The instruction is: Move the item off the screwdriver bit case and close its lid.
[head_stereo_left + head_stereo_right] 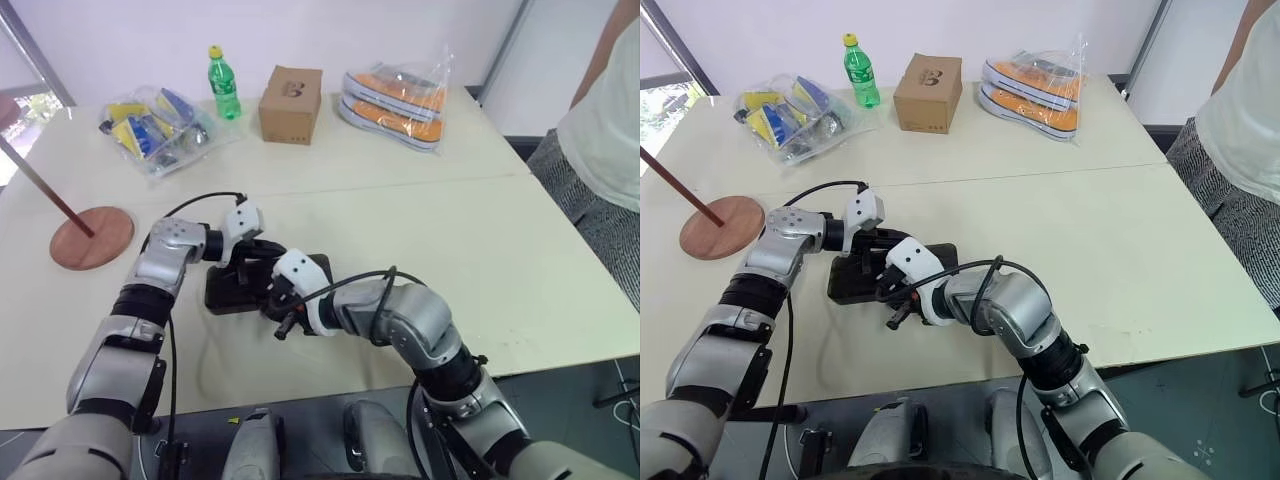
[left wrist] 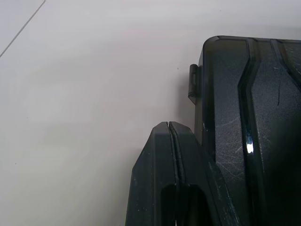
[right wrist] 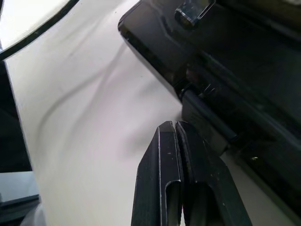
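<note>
The screwdriver bit case (image 1: 240, 285) lay flat on the pale table (image 1: 480, 260) just in front of the robot, and its smoky lid (image 2: 254, 117) appeared to be folded down over the tray, though both arms hid much of it. The left gripper (image 2: 168, 126) had its two black fingers pressed together, holding nothing, beside the lid's corner near the small latch (image 2: 192, 84). The right gripper (image 3: 174, 124) was likewise pinched closed and empty, at the case's near edge. The wooden stand (image 1: 92, 237) stood on the table well apart to the left, off the case. A green bottle (image 1: 224, 83) and cardboard box (image 1: 291, 104) sat at the far side.
</note>
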